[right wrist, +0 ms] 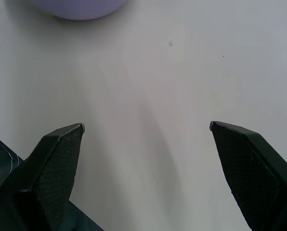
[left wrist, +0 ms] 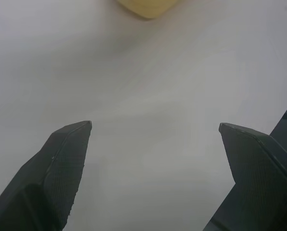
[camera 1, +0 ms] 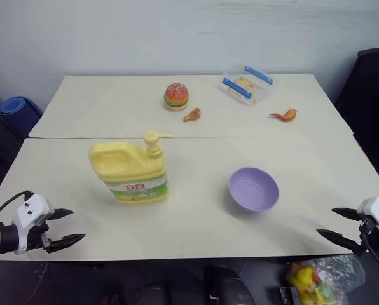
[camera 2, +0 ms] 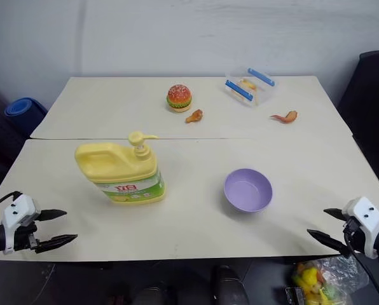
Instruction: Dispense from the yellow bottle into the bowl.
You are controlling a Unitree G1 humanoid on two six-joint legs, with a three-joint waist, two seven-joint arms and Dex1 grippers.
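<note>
**Both hands hovering at the near corners, nothing grabbed**

So the yellow bottle [camera 1: 131, 170] is sitting upright on the near half of the counter [camera 1: 196, 216], a bit left of center, with its pump spout pointing right and the green-and-white label facing the camera. The lavender bowl [camera 1: 254, 189] is resting to its right, well apart from it, open side up and looking empty.

The left hand [camera 1: 67, 226] is hanging over the near left corner of the counter with its two black fingers spread wide, pinching nothing. Its wrist view is showing bare counter between the fingers and just the bottom edge of the bottle up ahead. The right hand [camera 1: 339, 224] is mirroring it at the near right corner, fingers also spread wide and empty, with the edge of the bowl peeking in ahead of it in its wrist view.

Farther back, a toy burger [camera 1: 176, 96], a small brown food piece [camera 1: 192, 114], a clear container with blue clips [camera 1: 247, 84] and an orange shrimp-looking toy [camera 1: 284, 115] are lying around on the far half.
</note>
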